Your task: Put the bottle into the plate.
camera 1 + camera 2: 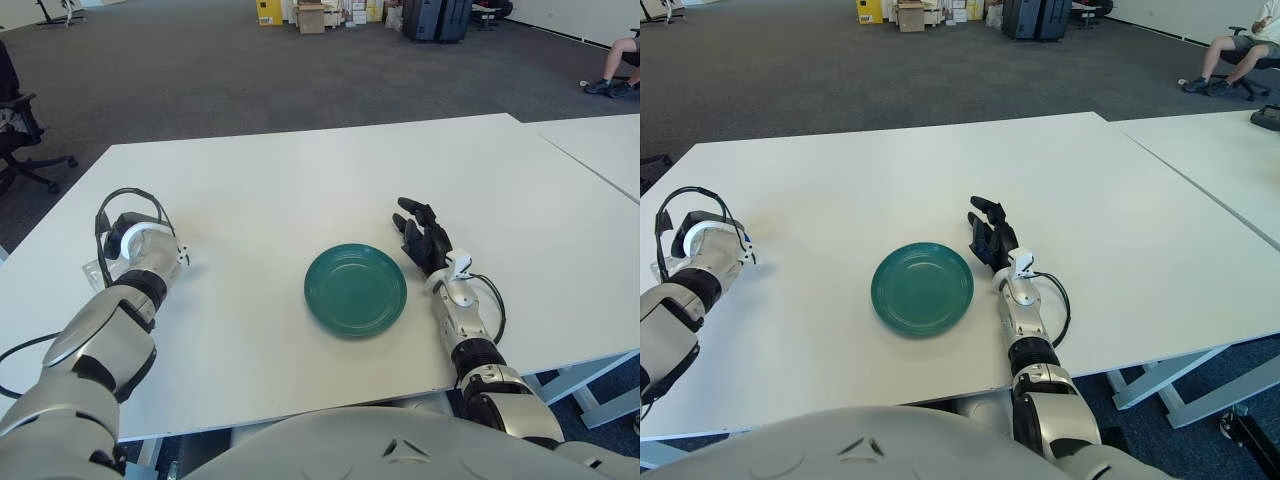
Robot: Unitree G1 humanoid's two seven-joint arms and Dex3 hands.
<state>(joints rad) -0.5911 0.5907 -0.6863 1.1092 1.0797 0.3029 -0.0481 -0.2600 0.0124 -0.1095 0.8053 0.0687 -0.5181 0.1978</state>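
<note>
My left hand [125, 235] is at the left side of the table [300, 170], well apart from the plate [355, 289]. Its fingers are hidden behind the wrist, so I cannot tell if they hold something. A small clear thing shows just beside it; perhaps this is the bottle, I am not sure. My right hand [424, 235], fingers loosely spread and holding nothing, is just right of the plate, which has nothing in it.

- Plate [355, 289]: plain teal green.
- Table [300, 180]: white.
- Right hand [424, 235]: black fingers, silver-white wrist.
- Left hand [135, 245]: silver and white, black cable.
- Carpet [200, 70]: dark grey.
</note>
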